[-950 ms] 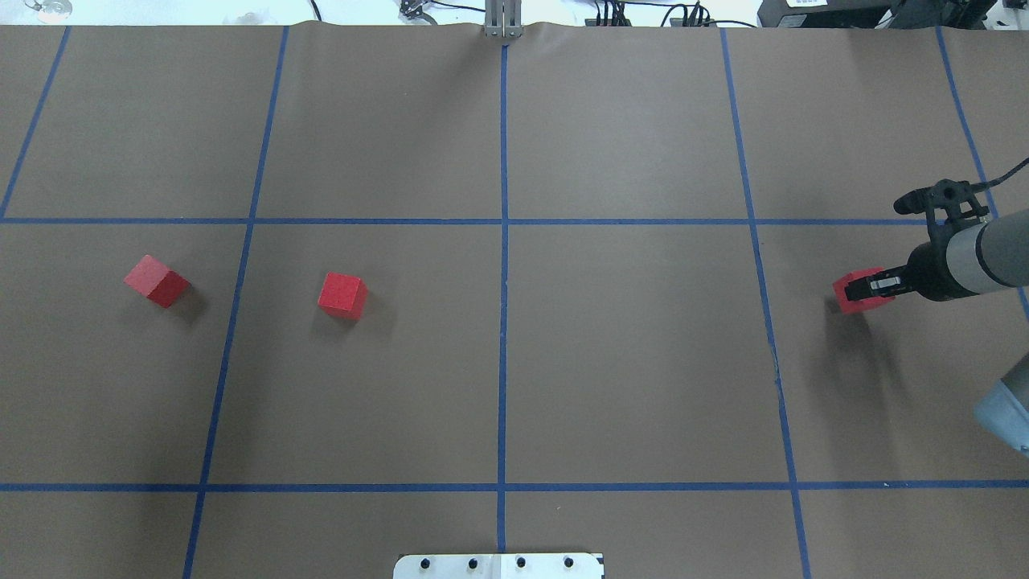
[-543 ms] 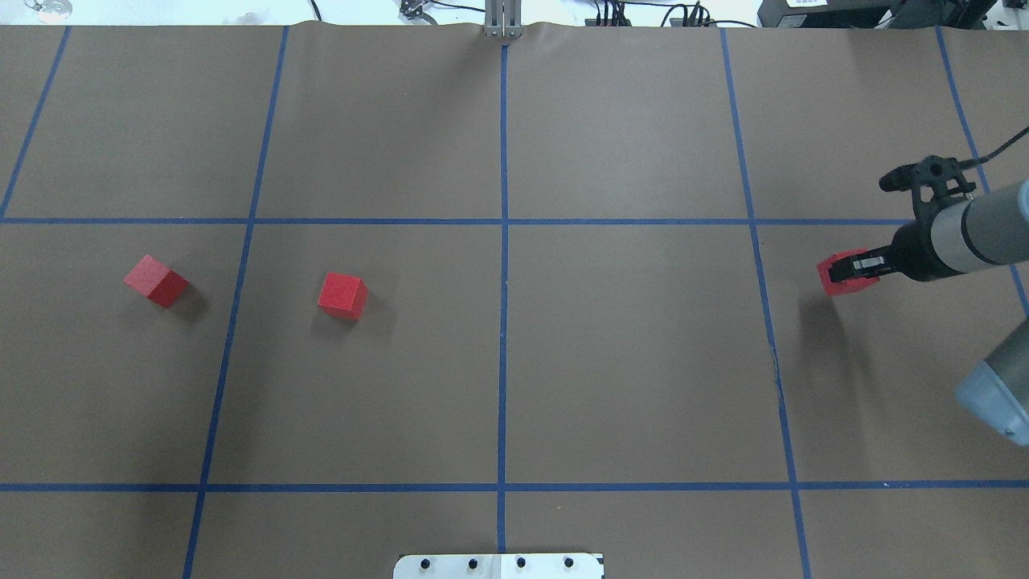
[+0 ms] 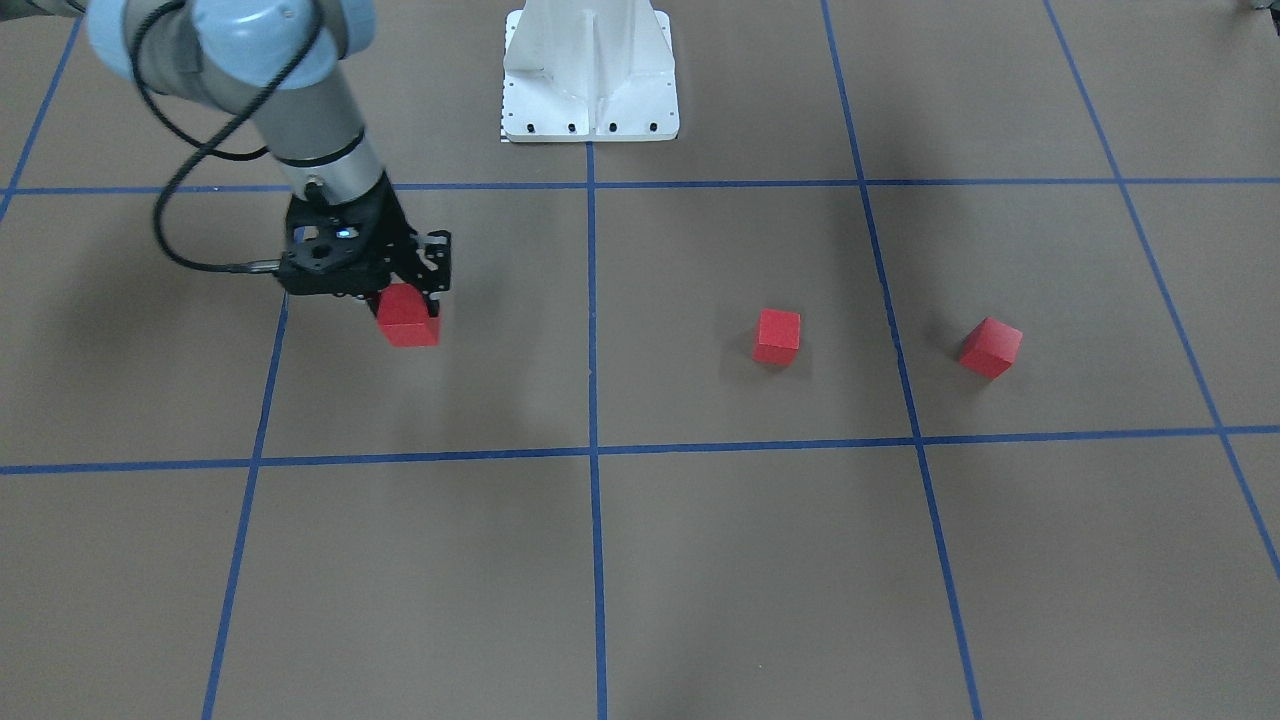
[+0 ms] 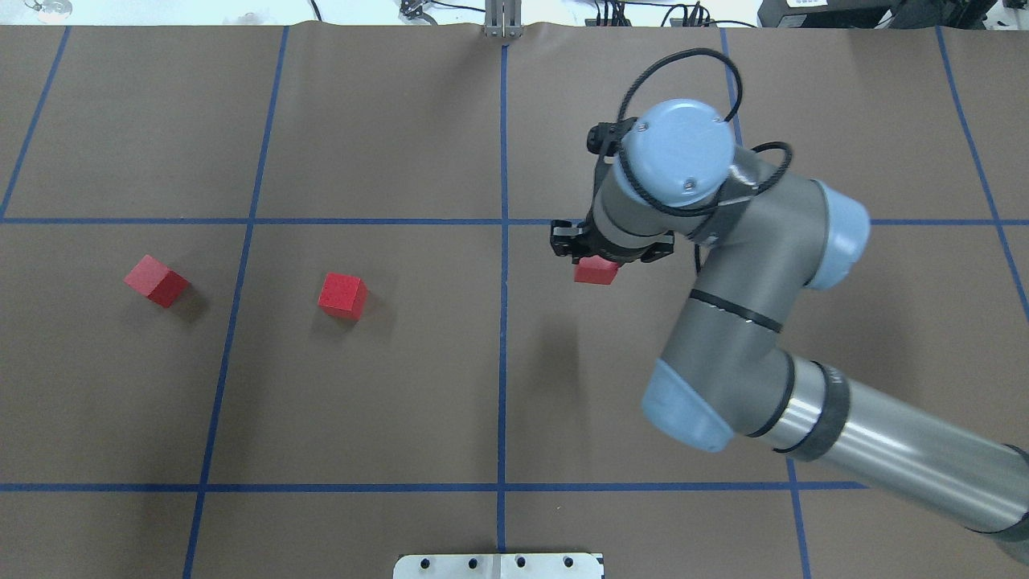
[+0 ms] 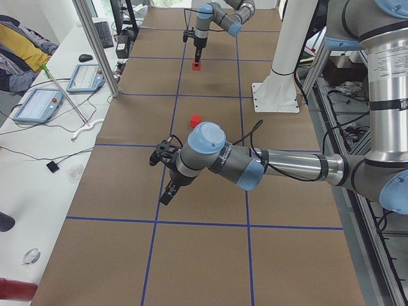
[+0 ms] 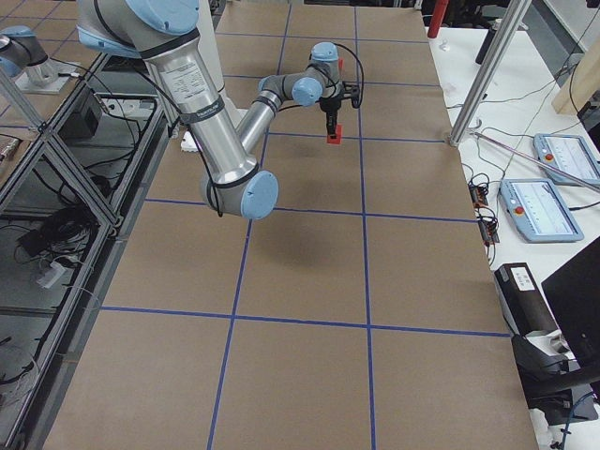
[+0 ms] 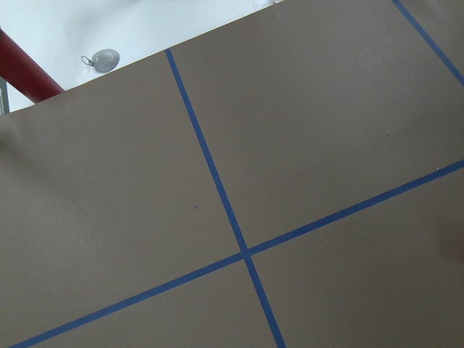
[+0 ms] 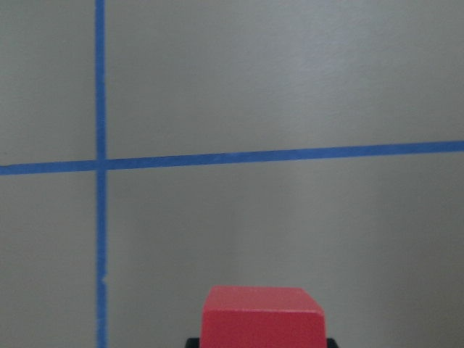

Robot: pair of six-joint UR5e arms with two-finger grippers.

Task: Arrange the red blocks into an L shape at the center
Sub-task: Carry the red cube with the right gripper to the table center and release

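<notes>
**A:** Where's the held red block [image 4: 596, 273]?

**B:** It's pinched between the right gripper's [image 4: 596, 262] fingers, just right of the centre line [image 4: 502, 378]. The second red block [image 4: 342, 293] and third red block [image 4: 156, 281] sit well left of it.

**A:** How will it handle?

**B:** Probably light, stiff and matte, so take it by flat opposite faces. I can't tell if the left gripper [image 5: 167, 191] is spread or closed.

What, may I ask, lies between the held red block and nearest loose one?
Overhead view: between held block and loose block, only bare paper and one blue line.
</notes>
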